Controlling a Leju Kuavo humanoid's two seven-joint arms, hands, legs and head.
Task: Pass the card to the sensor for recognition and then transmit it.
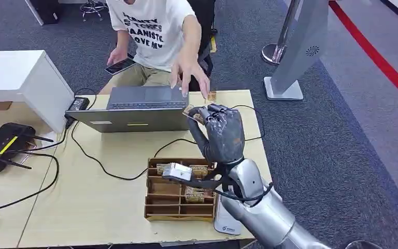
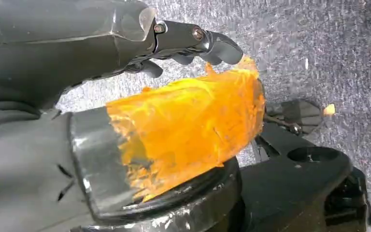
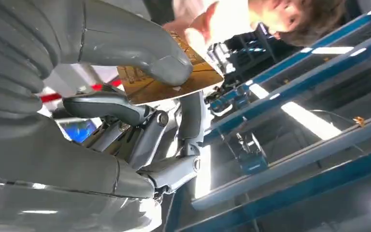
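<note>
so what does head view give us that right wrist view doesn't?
Head view alone: the light wooden table, grey laptop, brown wooden divided tray and black router.
Right wrist view alone: the thick grey thumb pressing the card's face, and blue ceiling beams.
Both: the right hand holding the tan card, with a person's hand reaching toward it.

Office/lab space: grey carpet (image 1: 300, 155), desks w/ laptop (image 1: 134, 106), router (image 1: 2, 145), cables (image 1: 90, 155).
</note>
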